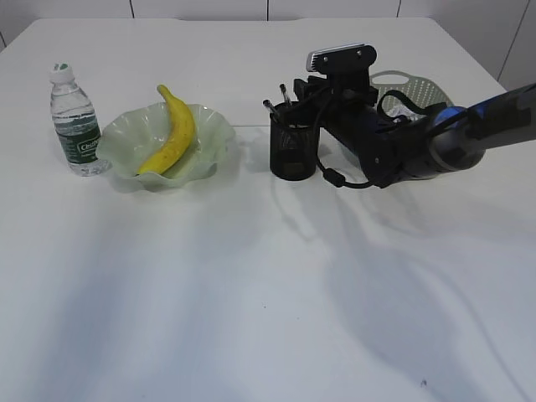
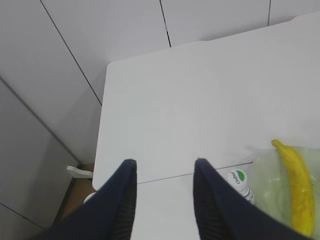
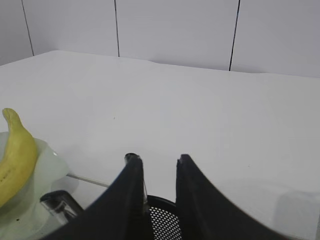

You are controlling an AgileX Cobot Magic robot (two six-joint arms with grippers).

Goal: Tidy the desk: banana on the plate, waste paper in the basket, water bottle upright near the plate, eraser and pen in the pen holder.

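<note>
Black mesh marks the pen holder (image 1: 293, 151), which stands upright near the middle of the desk (image 1: 251, 285) with two dark pens (image 1: 276, 105) rising from its mouth. We find our right gripper (image 1: 303, 94) directly above that mouth, so the holder lies straight below the fingertips and the pen's long axis runs close to vertical. In the right wrist view the right gripper (image 3: 157, 161) shows a narrow gap between its fingers, with a thin rod (image 3: 131, 159) touching the left finger; we cannot tell whether it is gripped or already free. Our right arm is plainly the nearer one; the left gripper (image 2: 164, 167) hangs about half open and empty, high over the far left corner. The banana (image 1: 172, 134) lies on the green plate (image 1: 213, 126), and the water bottle (image 1: 75, 121) stands upright just beside it. We judge the next move to be a release, if needed, followed by a straight vertical lift clear of the pen tops. The basket (image 1: 410, 85) sits behind the arm; its contents are hidden.
</note>
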